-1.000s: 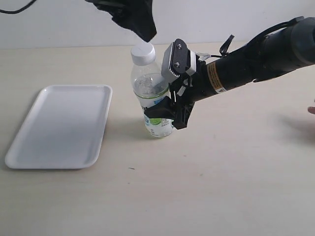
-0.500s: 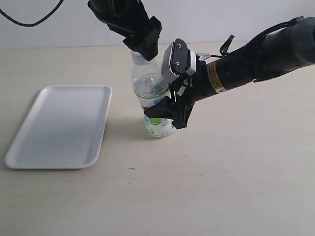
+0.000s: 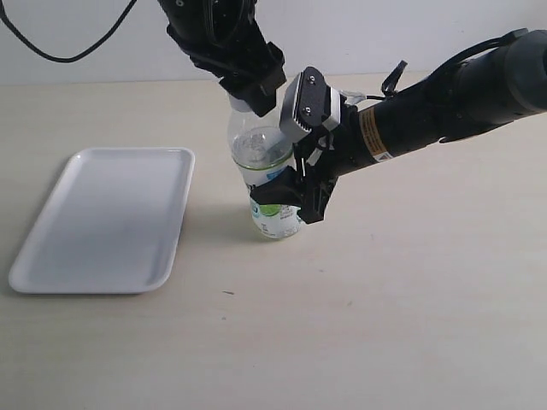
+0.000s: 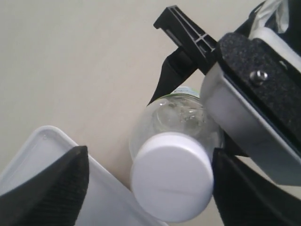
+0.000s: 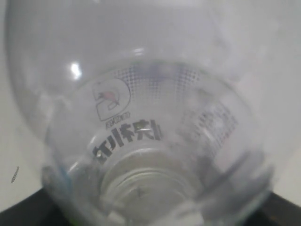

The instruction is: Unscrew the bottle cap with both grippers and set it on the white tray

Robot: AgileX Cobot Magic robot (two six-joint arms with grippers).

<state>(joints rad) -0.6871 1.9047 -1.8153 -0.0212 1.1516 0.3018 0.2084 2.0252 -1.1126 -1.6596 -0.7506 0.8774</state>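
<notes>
Nearest is the bare bench (image 3: pixel 367 342), and at the left the white tray (image 3: pixel 102 222) waits. Centre frame, my right gripper (image 3: pixel 289 202) pinches the bottle (image 3: pixel 261 158) round its label, holding it upright. Further back comes the change: my left gripper (image 3: pixel 249 92) has dropped from above the neck to straddle the bottle cap (image 4: pixel 170 175). Those jaws are spread, with a gap on one side in the wrist view. The cap sits on the neck, so squeeze and twist come next, I reckon.

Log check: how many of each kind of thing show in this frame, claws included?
bottle: 1
bottle cap: 1
white tray: 1
claws: 2, the left claw and the right claw
Total: 5
</notes>
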